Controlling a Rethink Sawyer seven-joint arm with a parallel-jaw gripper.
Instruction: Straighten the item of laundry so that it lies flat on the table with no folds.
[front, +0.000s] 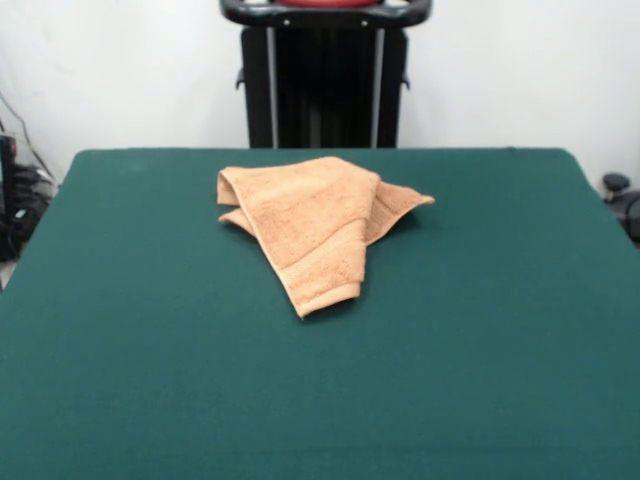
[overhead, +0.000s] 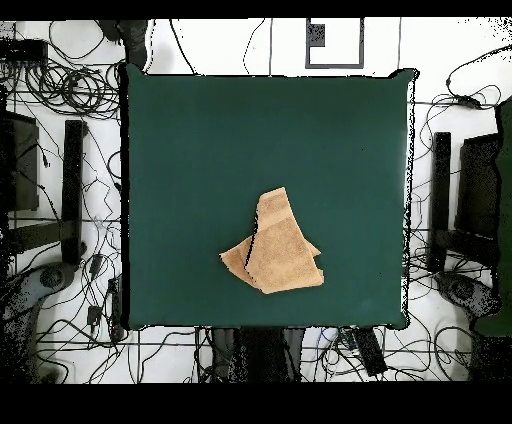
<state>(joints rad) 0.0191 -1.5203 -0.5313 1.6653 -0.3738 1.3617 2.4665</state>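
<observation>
**Watching a folded towel on the green table, arm out of sight**

Looking across the table (front: 150, 380), I have the towel (front: 308, 225) lying on the dark green cloth, closer to the pedestal edge than to the camera edge and roughly centred from side to side. It is an orange-tan terry piece, folded over itself in several layers. One narrow lobe with a woven band near its hem runs toward the camera and ends in a straight hem. A thinner pointed corner sticks out to the picture's right from beneath the top layer. The upper left edge is a soft rolled fold with another layer peeking out below it.

From overhead, the towel (overhead: 275, 245) sits in the lower middle of the table (overhead: 200, 130), nearer the robot's edge, with one flap reaching up toward the table's centre and a smaller corner spreading to the picture's left. It is clearly not flat.

I cannot read the arm's pose: in the front view only the black pedestal (front: 325, 90) shows, with a dark bar with a strip of red across the top edge. Neither view shows me the gripper, so I cannot say how its fingers stand. Nothing is touching the towel.
</observation>
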